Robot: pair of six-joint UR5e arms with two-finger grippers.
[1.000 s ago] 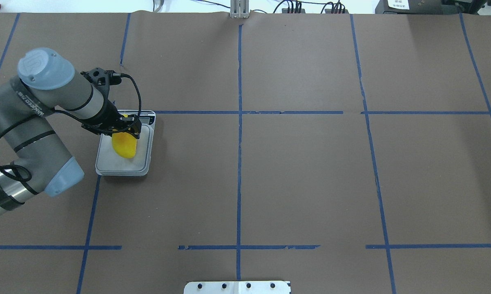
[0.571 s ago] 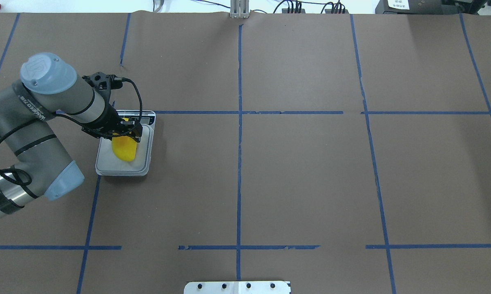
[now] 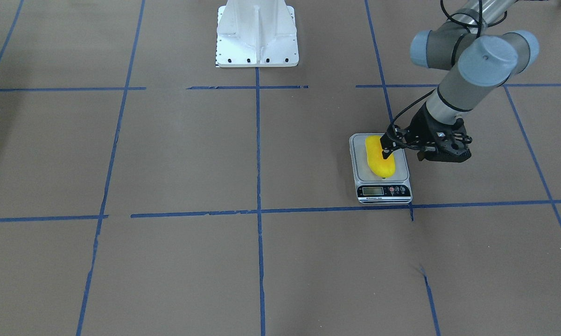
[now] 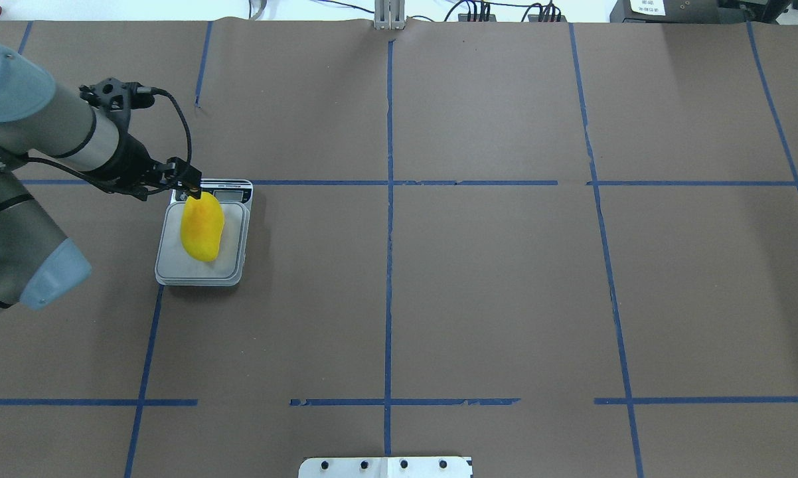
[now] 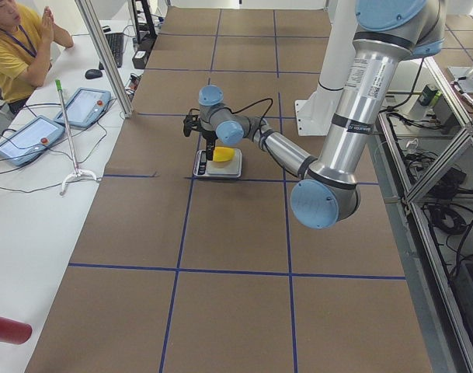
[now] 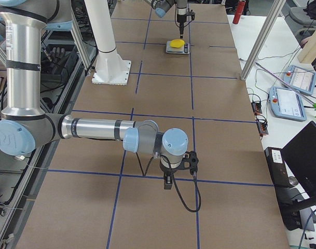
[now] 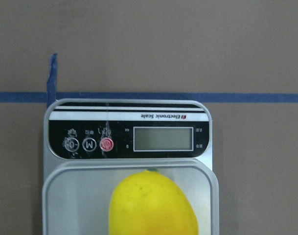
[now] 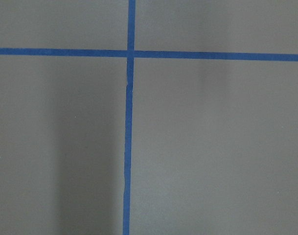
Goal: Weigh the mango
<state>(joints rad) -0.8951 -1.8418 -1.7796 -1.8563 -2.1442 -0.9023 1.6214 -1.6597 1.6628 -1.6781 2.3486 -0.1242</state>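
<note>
The yellow mango (image 4: 202, 229) lies lengthwise on the platform of the small digital scale (image 4: 173, 269), free of any grip. It also shows in the front view (image 3: 380, 156) and fills the bottom of the left wrist view (image 7: 151, 205), below the scale's display (image 7: 163, 138). My left gripper (image 4: 193, 192) hangs above the mango's far end near the display, its fingers apart and empty. My right gripper (image 6: 168, 182) shows only in the exterior right view, low over bare table far from the scale; I cannot tell if it is open or shut.
The white robot base (image 3: 257, 32) stands at mid-table on the robot's side. Blue tape lines (image 4: 389, 199) divide the brown table cover. Operator tablets (image 5: 85, 105) and a seated person (image 5: 15, 47) are beyond the table's far edge.
My left gripper has let go of the mango, risen and pulled back to the left. The mango now rests alone on the scale.
</note>
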